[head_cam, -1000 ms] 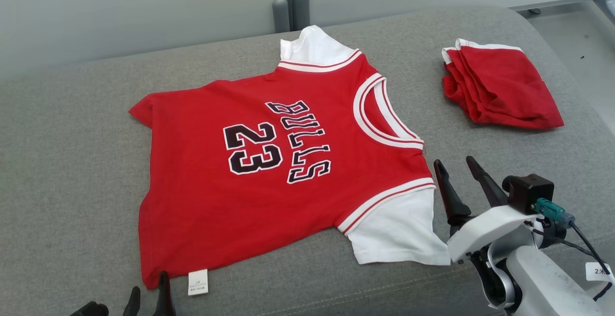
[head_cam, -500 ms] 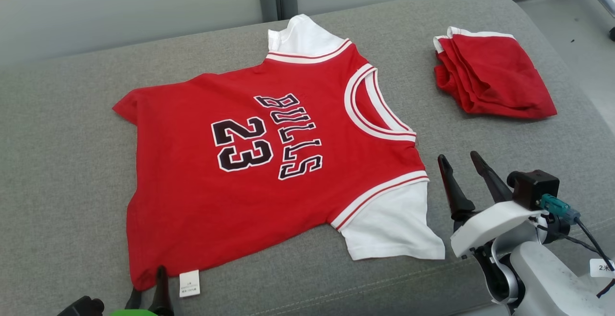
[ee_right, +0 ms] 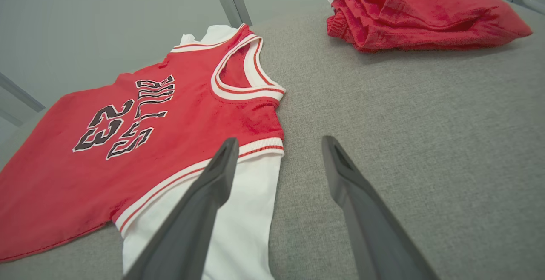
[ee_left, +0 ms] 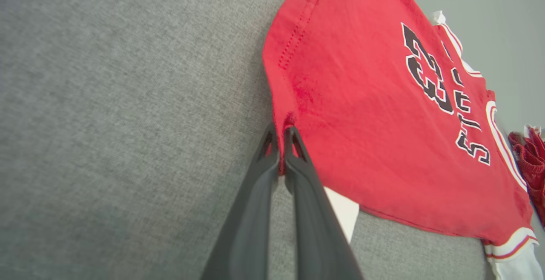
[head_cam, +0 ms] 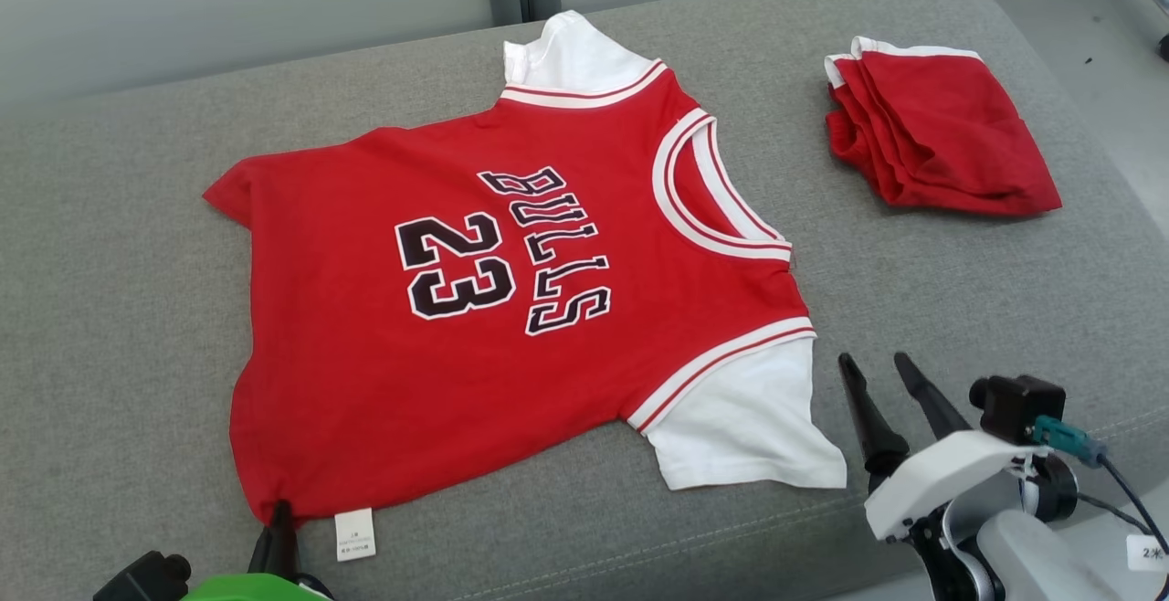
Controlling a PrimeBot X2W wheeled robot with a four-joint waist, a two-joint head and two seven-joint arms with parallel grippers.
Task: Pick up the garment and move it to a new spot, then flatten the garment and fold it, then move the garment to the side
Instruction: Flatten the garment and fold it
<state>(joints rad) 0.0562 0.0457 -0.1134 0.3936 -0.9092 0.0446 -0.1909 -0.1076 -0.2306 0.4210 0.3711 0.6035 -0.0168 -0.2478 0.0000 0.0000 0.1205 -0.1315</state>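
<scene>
The jersey (head_cam: 521,272) lies spread flat and face up on the grey cushion (head_cam: 110,327), print showing. Its neck opening points to the robot's right and its hem to the left. One white sleeve (head_cam: 749,427) lies toward the cushion's near edge and the other toward the far edge by the wall (head_cam: 228,7). The left gripper (head_cam: 277,519) sits at the near hem corner, just beside the white label (head_cam: 354,534) that sticks out from under the hem. In the left wrist view this gripper (ee_left: 281,139) has its two fingers pressed together with a small fold of the red hem pinched between them, and the cloth around the pinch puckers slightly. The right gripper (head_cam: 874,363) is on the near right, just beside the sleeve's outer corner, with its fingers spread well apart and nothing between them. In the right wrist view the same gripper (ee_right: 279,141) shows one finger over the sleeve and the other over bare cushion; whether either tip touches the surface cannot be told. A folded red cloth (head_cam: 941,149) with white trim rests on the far right of the cushion, well apart from the jersey.
</scene>
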